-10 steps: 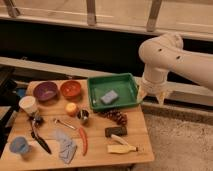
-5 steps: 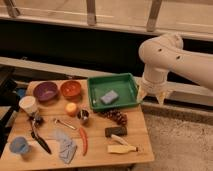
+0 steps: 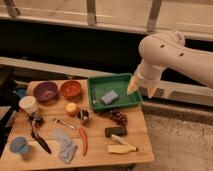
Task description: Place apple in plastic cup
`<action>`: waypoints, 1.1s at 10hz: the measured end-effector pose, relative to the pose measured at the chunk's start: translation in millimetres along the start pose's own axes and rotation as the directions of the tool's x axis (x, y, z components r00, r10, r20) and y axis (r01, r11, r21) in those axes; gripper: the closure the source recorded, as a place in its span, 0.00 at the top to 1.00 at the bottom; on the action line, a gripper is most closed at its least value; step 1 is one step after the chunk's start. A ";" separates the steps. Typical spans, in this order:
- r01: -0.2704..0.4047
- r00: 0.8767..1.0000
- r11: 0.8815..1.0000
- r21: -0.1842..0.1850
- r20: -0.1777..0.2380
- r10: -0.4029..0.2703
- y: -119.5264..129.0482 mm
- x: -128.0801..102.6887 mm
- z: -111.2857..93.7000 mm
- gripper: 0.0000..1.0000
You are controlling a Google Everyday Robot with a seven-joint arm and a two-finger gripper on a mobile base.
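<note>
Where the wooden bench (image 3: 98, 151) ends at its far right corner, one white robot arm (image 3: 172, 52) reaches in from the right. Its claw (image 3: 141, 88) hangs high above that corner, its two pale fingers spread wide and holding nothing. One apple (image 3: 71, 108) sits near the middle of the bench, just beside one small metal cup (image 3: 83, 116). One light-blue plastic cup (image 3: 19, 146) stands at the near left corner, well apart from the apple and the claw. One white cup (image 3: 28, 104) stands by the left edge, making three cups. Two bowls, one purple (image 3: 45, 91) and one orange (image 3: 70, 89), sit along the far edge. One green tray (image 3: 95, 92) at the far right corner holds one grey sponge (image 3: 109, 97). One red chili (image 3: 83, 140) lies toward the near edge.
</note>
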 end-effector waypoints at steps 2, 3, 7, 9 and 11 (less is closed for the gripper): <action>0.084 0.996 0.996 -0.039 0.037 -0.083 39.0 -2.2 -6.6 0.65; 0.082 0.996 0.996 -0.032 0.041 -0.081 35.2 -3.3 -6.9 0.65; 0.086 0.995 0.995 -0.043 0.055 -0.084 39.0 -5.3 -4.1 0.65; 0.090 0.994 0.993 -0.079 0.067 -0.085 63.0 -13.8 9.8 0.65; 0.112 0.992 0.988 -0.107 0.069 -0.105 95.8 -25.6 23.5 0.65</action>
